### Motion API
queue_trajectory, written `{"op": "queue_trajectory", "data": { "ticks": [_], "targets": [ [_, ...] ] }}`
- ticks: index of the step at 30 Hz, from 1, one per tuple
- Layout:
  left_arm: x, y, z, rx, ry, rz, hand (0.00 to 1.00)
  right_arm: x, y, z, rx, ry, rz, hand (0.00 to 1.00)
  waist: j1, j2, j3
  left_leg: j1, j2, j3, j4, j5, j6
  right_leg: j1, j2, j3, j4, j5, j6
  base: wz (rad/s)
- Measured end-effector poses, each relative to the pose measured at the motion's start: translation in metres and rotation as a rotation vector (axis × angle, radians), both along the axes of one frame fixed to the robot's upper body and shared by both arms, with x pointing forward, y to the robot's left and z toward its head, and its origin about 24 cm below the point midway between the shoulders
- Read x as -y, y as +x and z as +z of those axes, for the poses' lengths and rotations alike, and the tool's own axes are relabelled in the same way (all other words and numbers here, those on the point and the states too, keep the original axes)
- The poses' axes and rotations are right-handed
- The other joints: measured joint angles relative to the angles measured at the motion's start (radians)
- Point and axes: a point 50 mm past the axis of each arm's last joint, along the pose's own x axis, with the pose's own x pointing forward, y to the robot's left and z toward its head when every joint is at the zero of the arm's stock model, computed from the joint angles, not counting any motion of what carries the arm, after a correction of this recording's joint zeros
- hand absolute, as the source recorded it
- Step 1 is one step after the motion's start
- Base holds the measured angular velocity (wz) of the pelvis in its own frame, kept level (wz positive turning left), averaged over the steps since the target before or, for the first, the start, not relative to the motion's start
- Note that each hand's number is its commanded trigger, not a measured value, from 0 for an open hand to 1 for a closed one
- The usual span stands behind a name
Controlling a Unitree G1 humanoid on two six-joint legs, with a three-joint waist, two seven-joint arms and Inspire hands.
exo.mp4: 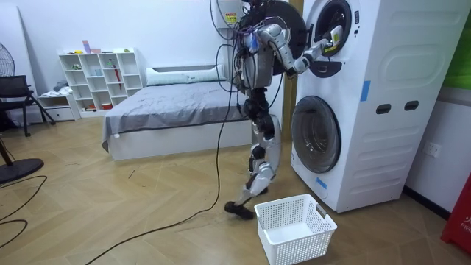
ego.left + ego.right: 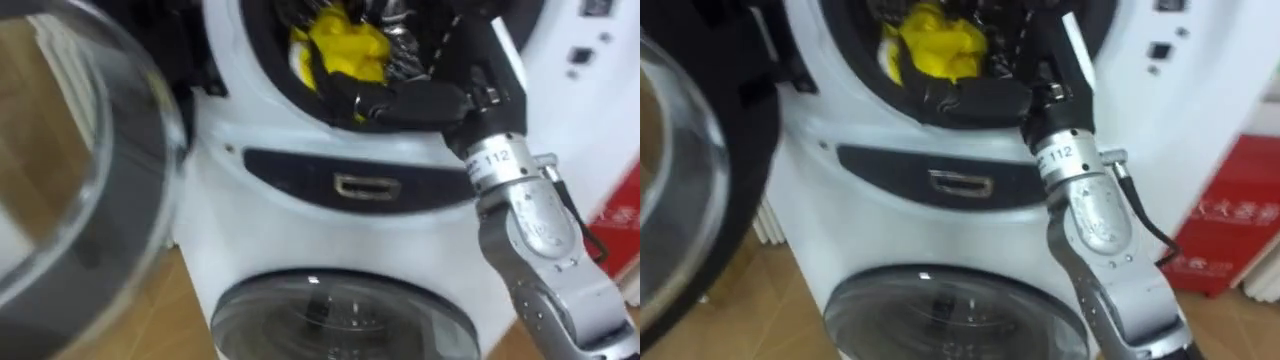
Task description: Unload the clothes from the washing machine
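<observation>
Cloth [image 2: 345, 45] is bunched in the washing machine [image 2: 300, 140] drum, just up-left of the right hand [image 2: 405, 100] at the lower rim; whether it is held cannot be told.

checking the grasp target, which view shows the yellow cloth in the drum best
Left eye view: the yellow cloth lies large in the drum. The right eye view shows nearly as much; the room view a yellow speck.
</observation>
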Motion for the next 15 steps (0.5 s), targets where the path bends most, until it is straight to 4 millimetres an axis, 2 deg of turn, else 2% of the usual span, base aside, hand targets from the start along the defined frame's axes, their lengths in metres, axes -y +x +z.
{"op": "queue_trajectory", "data": {
  "ticks": [1, 2, 3, 4, 5, 6, 7, 8, 9, 11, 15],
  "targets": [
    [0.001, 0.003, 0.0, 0.006, -0.001, -0.004, 0.0, 0.001, 0.0, 0.0, -0.003, -0.003, 0.0, 0.0, 0.0, 0.005, 0.0008, 0.005, 0.006, -0.008, -0.004, 0.0, 0.0, -0.027, 0.015, 0.002, -0.019, -0.013, -0.005, 0.25],
    [0.002, 0.005, 0.001, 0.01, -0.002, -0.012, 0.0, 0.003, 0.001, -0.001, -0.014, -0.004, -0.007, 0.0, -0.003, 0.014, 0.0011, 0.012, 0.018, -0.024, -0.005, 0.0, 0.0, -0.065, 0.046, 0.011, -0.092, -0.021, -0.007, 0.35],
    [0.002, 0.005, 0.001, 0.009, -0.002, -0.018, 0.0, 0.004, 0.002, -0.001, -0.022, -0.002, -0.015, 0.0, -0.014, 0.016, 0.0003, 0.02, 0.022, -0.04, -0.007, 0.0, 0.0, -0.086, 0.065, 0.021, -0.203, -0.011, -0.018, 0.4],
    [0.002, 0.004, 0.001, 0.005, -0.001, -0.022, 0.0, 0.005, 0.002, -0.001, -0.025, 0.0, -0.018, 0.0, -0.015, 0.016, 0.0001, 0.028, 0.021, -0.041, -0.01, 0.0, 0.0, -0.091, 0.07, 0.031, -0.263, 0.006, -0.024, 0.37],
    [0.003, 0.001, -0.001, -0.003, 0.002, -0.029, 0.0, 0.005, 0.002, -0.001, -0.028, 0.001, -0.02, 0.0, -0.016, 0.012, -0.003, 0.046, 0.015, -0.041, -0.021, -0.002, -0.003, -0.103, 0.071, 0.045, -0.358, 0.093, -0.026, 0.44],
    [0.005, -0.002, -0.002, -0.015, 0.003, -0.034, 0.0, 0.005, 0.002, -0.002, -0.032, 0.001, -0.026, 0.0, -0.021, 0.02, -0.0076, 0.071, 0.015, -0.042, -0.039, -0.006, -0.009, -0.094, 0.072, 0.043, -0.381, 0.173, -0.029, 0.4],
    [0.006, -0.004, -0.003, -0.02, 0.004, -0.037, 0.0, 0.006, 0.003, -0.003, -0.034, -0.002, -0.031, 0.0, -0.02, 0.027, -0.0147, 0.083, 0.021, -0.042, -0.058, -0.006, -0.01, -0.085, 0.078, 0.045, -0.399, 0.178, -0.029, 0.16],
    [0.008, -0.006, -0.004, -0.022, 0.006, -0.035, 0.0, 0.007, 0.003, -0.001, -0.028, -0.008, -0.036, 0.0, -0.003, 0.04, -0.0193, 0.105, 0.033, -0.04, -0.089, -0.007, -0.013, -0.059, 0.097, 0.045, -0.433, 0.188, -0.037, -0.12],
    [0.007, -0.01, -0.004, -0.027, 0.014, -0.029, 0.0, 0.008, 0.003, -0.001, -0.028, -0.011, -0.039, 0.0, 0.007, 0.048, -0.0189, 0.119, 0.042, -0.04, -0.106, -0.004, -0.018, -0.04, 0.107, 0.043, -0.458, 0.196, -0.04, -0.15],
    [0.003, -0.021, -0.005, -0.047, 0.027, -0.011, 0.0, 0.009, 0.004, -0.001, -0.035, -0.005, -0.043, 0.0, 0.011, 0.05, -0.0197, 0.134, 0.053, -0.04, -0.117, -0.004, -0.023, -0.012, 0.124, 0.041, -0.496, 0.205, -0.045, -0.05],
    [0.001, -0.042, -0.009, -0.098, 0.031, 0.007, 0.0, 0.004, 0.002, -0.001, -0.027, -0.024, -0.031, 0.0, 0.011, 0.045, -0.0224, 0.144, 0.069, -0.038, -0.129, -0.011, -0.035, 0.008, 0.147, 0.042, -0.54, 0.216, -0.054, -0.06]
  ]
}}
